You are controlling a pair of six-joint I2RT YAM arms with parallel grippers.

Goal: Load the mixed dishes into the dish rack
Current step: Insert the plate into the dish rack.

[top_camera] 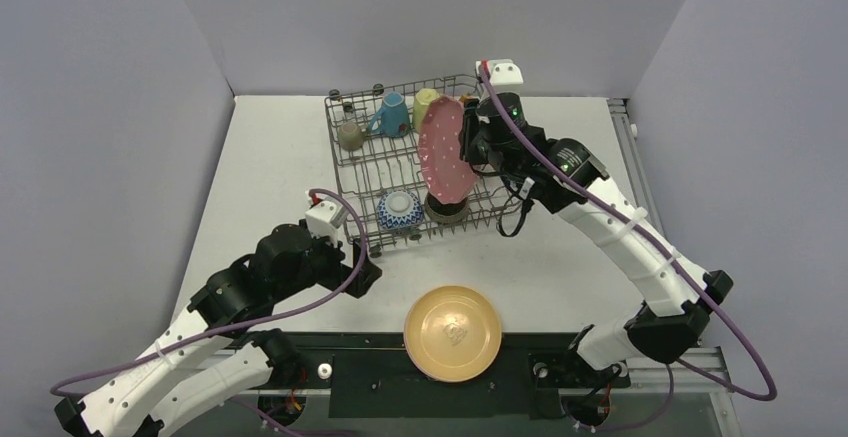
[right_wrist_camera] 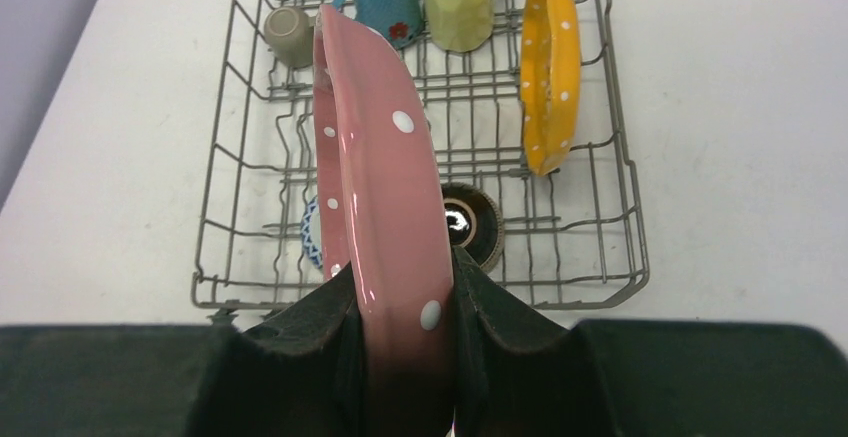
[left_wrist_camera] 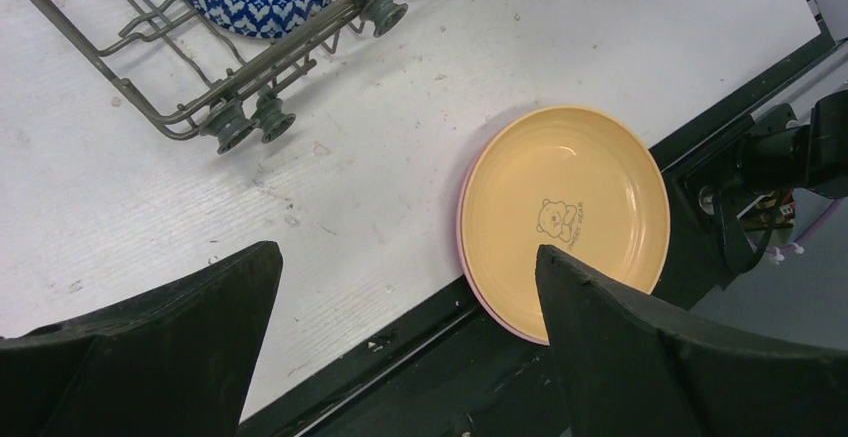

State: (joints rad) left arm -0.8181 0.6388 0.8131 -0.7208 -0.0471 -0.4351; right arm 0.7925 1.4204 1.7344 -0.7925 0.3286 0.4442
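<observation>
- The dish rack (top_camera: 372,172) is seen on the far half of the white table (top_camera: 270,177), its small wheels on the near side.
- The right gripper (right_wrist_camera: 400,297) is clamped on the rim of the dark pink plate (right_wrist_camera: 375,157), one finger pressed on each face.
- The dark pink plate is held upright on edge over the middle of the rack, its white dots visible. Whether its lower edge touches the tines cannot be told.
- The orange plate (right_wrist_camera: 550,67) is stood on edge among the tines at the rack's right side, well apart from the held plate.
- Along the far row of the rack, the grey mug (top_camera: 350,134), the blue mug (top_camera: 392,115) and the pale-yellow mug (top_camera: 425,105) are placed from left to right.
- In the near row, the blue-white patterned bowl (top_camera: 400,210) is set mouth down. The dark brown bowl (top_camera: 447,207) lies just beside it on the right, below the held plate.
- The left gripper (left_wrist_camera: 408,252) is held with its fingers wide apart and nothing between them, above the table near the rack's near left corner.
- The yellow plate (top_camera: 452,332), marked with a small bear, is laid flat at the table's near edge, overhanging the black strip between the arm bases.
- A pink rim (left_wrist_camera: 476,295) is seen under the yellow plate.
</observation>
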